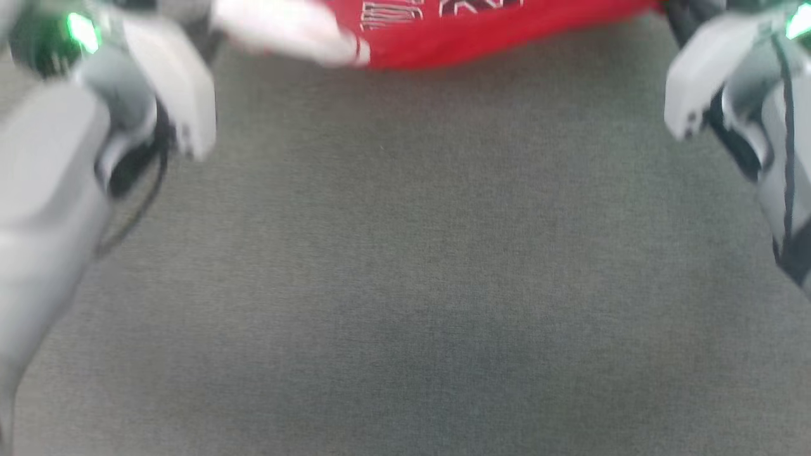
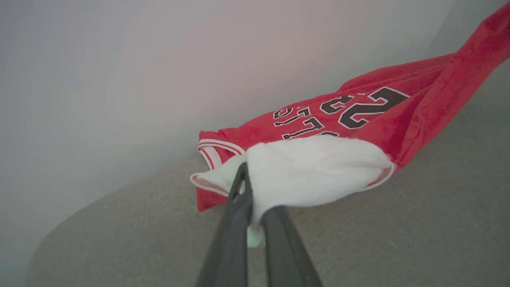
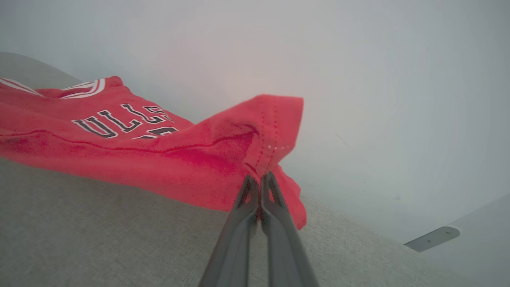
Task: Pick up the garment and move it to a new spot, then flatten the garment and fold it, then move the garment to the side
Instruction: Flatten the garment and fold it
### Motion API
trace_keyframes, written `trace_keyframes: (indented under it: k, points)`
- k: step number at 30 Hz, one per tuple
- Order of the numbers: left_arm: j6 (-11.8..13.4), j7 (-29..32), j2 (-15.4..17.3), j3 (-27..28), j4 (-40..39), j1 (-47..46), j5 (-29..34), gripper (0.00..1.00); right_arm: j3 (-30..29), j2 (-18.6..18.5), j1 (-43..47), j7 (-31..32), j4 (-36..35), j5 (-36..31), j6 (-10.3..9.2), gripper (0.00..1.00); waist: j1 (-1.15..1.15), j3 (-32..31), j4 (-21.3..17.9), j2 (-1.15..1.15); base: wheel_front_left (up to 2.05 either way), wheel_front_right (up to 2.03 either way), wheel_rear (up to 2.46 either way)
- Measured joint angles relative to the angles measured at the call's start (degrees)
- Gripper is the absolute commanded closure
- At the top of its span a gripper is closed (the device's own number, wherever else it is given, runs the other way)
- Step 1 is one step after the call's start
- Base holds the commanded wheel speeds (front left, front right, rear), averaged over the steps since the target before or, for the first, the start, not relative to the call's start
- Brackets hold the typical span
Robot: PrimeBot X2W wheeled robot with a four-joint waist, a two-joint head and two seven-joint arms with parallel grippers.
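Dark fingers at the bottom middle of each wrist view show you the grip. Your left gripper (image 2: 253, 199) is pinched tight on the white sleeve end (image 2: 314, 171), and your right gripper (image 3: 259, 179) is pinched tight on a red corner of the garment (image 3: 159, 155). The garment hangs stretched between the two, with its lettering showing. In the head view it runs along the top edge of the frame (image 1: 456, 38), with your pale arms (image 1: 57, 190) at the left and right edges and the grey bench (image 1: 405, 285) bare below. Whether its lower edge brushes the bench you cannot tell.

My reading: you are in the first step — the garment is picked up and being carried, not yet set down at a new spot. Flattening, folding and the move to the side are all left to do.
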Motion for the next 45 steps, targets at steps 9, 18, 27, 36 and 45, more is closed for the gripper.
trace_keyframes:
  k: [9, 18, 27, 36, 45]
  points:
    - [5.52, 7.31, 8.90, -1.35, -17.26, 18.94, -7.33, 1.00, 2.70, -8.18, 16.18, 4.20, -12.12, 10.02, 0.00, 1.00, 0.00, -5.22, 0.79, 0.00, 0.00, 0.00, 0.00]
    - [19.15, 9.21, 18.94, -2.05, -40.91, 38.12, -13.24, 1.00, 0.31, -14.13, 34.22, 6.80, -24.03, 15.84, 0.00, 1.00, 0.00, -8.25, 1.32, 0.00, 0.00, 0.00, 0.00]
    - [30.53, 10.66, 26.07, -3.38, -56.82, 51.87, -18.60, 1.00, -2.82, -18.29, 51.52, 9.92, -36.60, 17.64, 0.00, 1.00, 0.00, -9.07, 1.32, 0.00, 0.00, 0.00, 0.00]
    - [35.41, 10.06, 31.66, -1.90, -63.85, 54.37, -19.11, 1.00, -6.21, -20.20, 59.07, 11.83, -44.50, 19.40, 0.00, 1.00, 0.00, -8.56, 0.17, 0.00, 0.00, 0.00, 0.00]
    - [30.23, 12.48, 36.82, 3.02, -63.61, 40.16, -9.31, 1.00, -11.81, -14.75, 53.75, 13.34, -46.97, 14.13, 0.00, 1.00, 0.00, -7.12, -2.62, 0.00, 0.00, 0.00, 0.00]
